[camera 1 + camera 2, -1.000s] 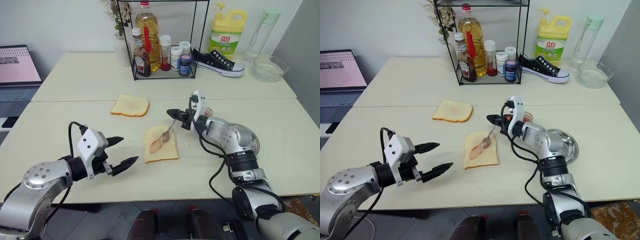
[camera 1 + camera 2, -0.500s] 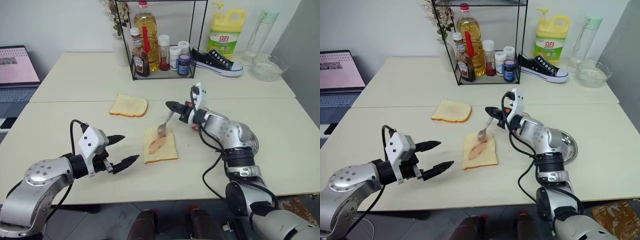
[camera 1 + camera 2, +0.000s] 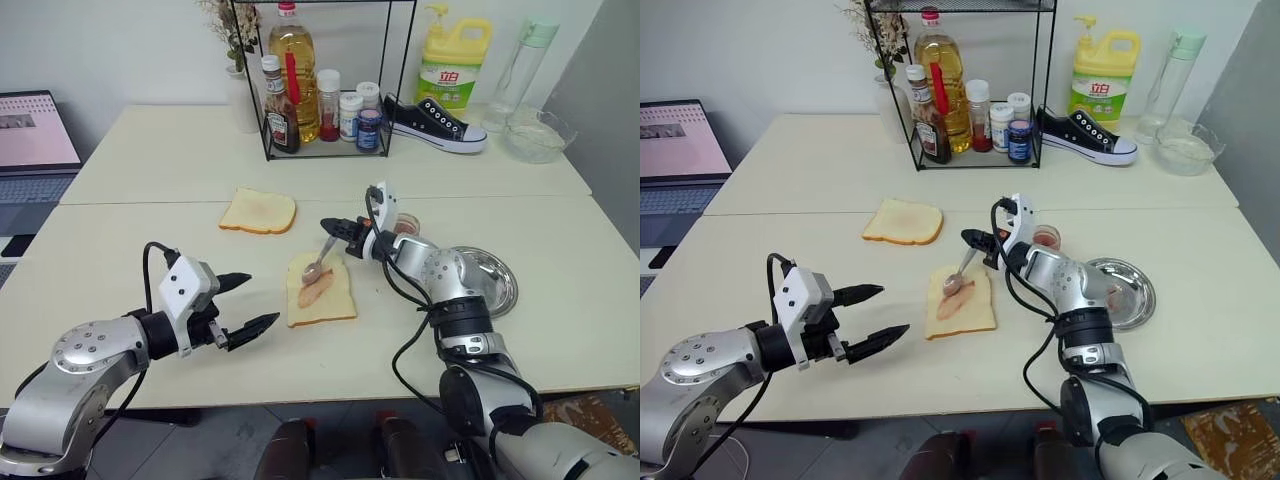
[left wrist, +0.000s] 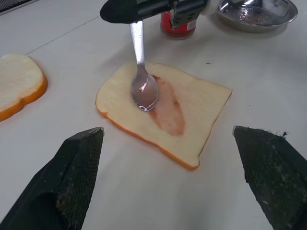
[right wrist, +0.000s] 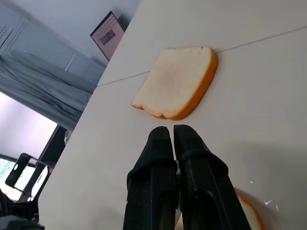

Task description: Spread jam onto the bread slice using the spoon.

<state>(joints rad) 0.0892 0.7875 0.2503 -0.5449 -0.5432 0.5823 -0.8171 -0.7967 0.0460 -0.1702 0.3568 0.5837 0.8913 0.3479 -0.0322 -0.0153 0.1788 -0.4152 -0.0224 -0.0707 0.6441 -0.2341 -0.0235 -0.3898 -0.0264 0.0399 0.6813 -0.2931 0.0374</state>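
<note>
Small glass jar [image 3: 405,224] held red jam. Right gripper [image 3: 330,225] pinched spoon [image 3: 320,260], bowl on bread slice [image 3: 321,289]. Left gripper [image 3: 250,303] spread, empty.

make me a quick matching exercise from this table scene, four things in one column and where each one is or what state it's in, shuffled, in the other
Things:
1. spoon
2. jam jar
3. plain bread slice
4. left gripper

Places or states:
A. open, holding nothing
B. bowl resting on the smeared bread slice
C. bare, alone, nearer the wire rack
D. beside the metal plate

Pairs: 1-B, 2-D, 3-C, 4-A
</note>
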